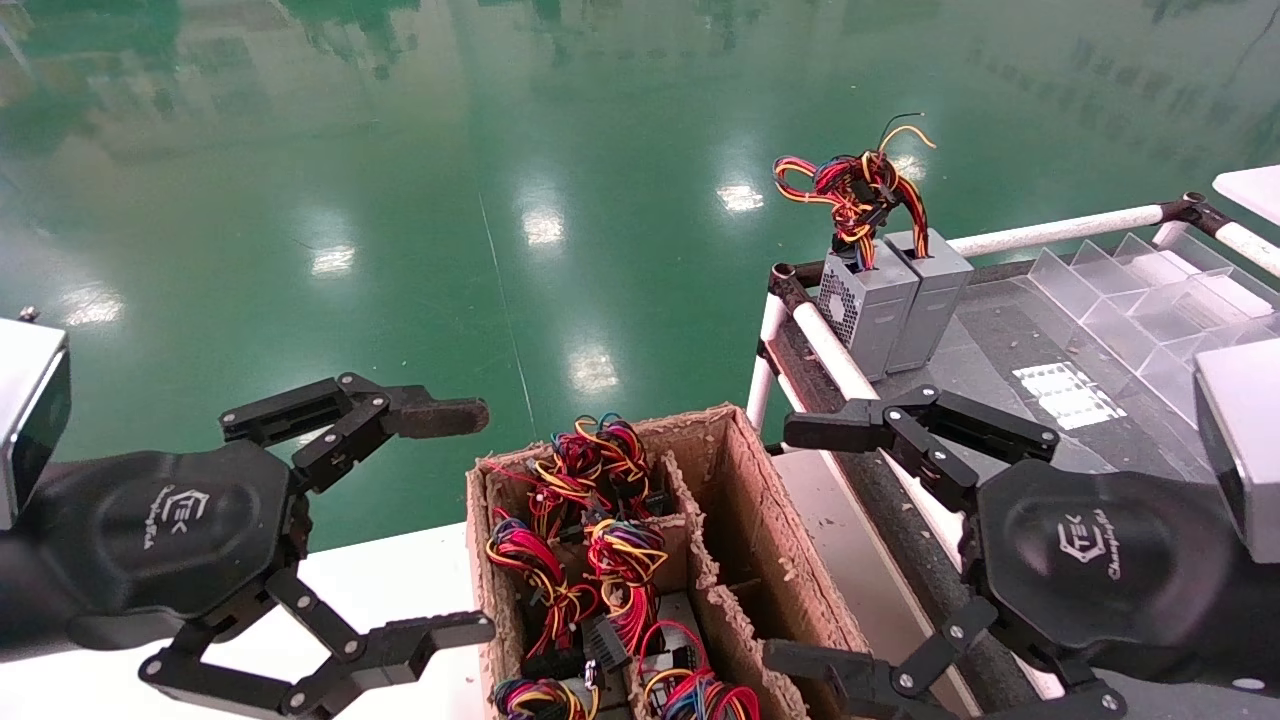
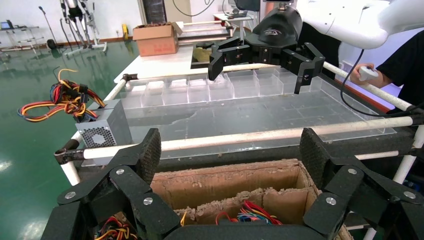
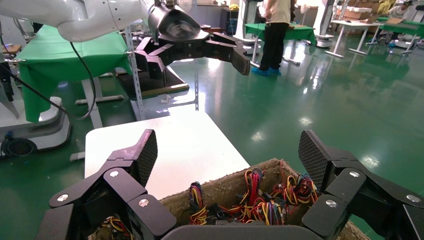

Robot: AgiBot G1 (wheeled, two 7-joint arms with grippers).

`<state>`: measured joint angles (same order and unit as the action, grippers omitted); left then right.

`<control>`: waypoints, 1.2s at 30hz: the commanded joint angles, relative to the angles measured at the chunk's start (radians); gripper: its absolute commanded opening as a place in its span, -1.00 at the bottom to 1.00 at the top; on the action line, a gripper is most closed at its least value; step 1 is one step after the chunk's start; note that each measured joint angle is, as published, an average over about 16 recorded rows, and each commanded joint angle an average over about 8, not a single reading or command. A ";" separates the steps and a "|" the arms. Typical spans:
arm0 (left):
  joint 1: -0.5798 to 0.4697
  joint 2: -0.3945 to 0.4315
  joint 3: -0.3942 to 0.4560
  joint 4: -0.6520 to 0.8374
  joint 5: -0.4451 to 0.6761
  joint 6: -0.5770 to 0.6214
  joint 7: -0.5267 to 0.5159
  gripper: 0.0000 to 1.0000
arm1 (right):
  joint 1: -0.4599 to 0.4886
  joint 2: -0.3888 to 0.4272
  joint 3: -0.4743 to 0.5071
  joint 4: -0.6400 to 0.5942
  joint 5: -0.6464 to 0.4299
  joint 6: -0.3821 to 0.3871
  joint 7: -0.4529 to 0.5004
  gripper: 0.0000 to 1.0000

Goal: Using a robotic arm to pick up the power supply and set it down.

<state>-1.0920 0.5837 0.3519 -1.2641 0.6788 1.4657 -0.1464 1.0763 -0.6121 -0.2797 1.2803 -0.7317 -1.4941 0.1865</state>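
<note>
Several power supplies (image 1: 625,555) stand in the divided cardboard box (image 1: 770,520), mostly showing as twisted red, orange, yellow and blue wire bundles (image 3: 252,200); a grey case top (image 1: 672,612) peeks out between them. The robotic arm is my right one, with a textured-fingered gripper (image 1: 795,545) open and empty beside the box's right wall. In its wrist view the right gripper (image 3: 227,157) hovers over the box edge above the bundles. My left gripper (image 1: 465,525), with a brownish pad on one finger, is open at the box's left side, and in its own view it (image 2: 230,160) is empty.
Two grey boxes (image 1: 890,300) with a loose wire tangle (image 1: 855,190) stand on the pipe-framed rack (image 1: 830,350) at the right, beside clear plastic dividers (image 1: 1150,300). The box's right-hand compartments (image 1: 735,540) hold nothing. A white table (image 3: 170,145) carries the box; green floor lies beyond.
</note>
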 commanded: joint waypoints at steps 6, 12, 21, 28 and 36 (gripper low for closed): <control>0.000 0.000 0.000 0.000 0.000 0.000 0.000 -1.00 | 0.000 0.000 0.000 0.000 0.000 0.000 0.000 1.00; 0.000 0.000 0.000 0.000 0.000 0.000 0.000 -1.00 | 0.000 0.000 0.000 0.000 0.000 0.000 0.000 1.00; 0.000 0.000 0.000 0.000 0.000 0.000 0.000 -1.00 | 0.000 0.000 0.000 0.000 0.000 0.000 0.000 1.00; 0.000 0.000 0.000 0.000 0.000 0.000 0.000 -1.00 | 0.000 0.000 0.000 0.000 0.000 0.000 0.000 1.00; 0.000 0.000 0.000 0.000 0.000 0.000 0.000 -1.00 | 0.000 0.000 0.000 0.000 0.000 0.000 0.000 1.00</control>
<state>-1.0920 0.5837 0.3519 -1.2640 0.6788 1.4657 -0.1464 1.0763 -0.6121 -0.2797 1.2803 -0.7317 -1.4941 0.1865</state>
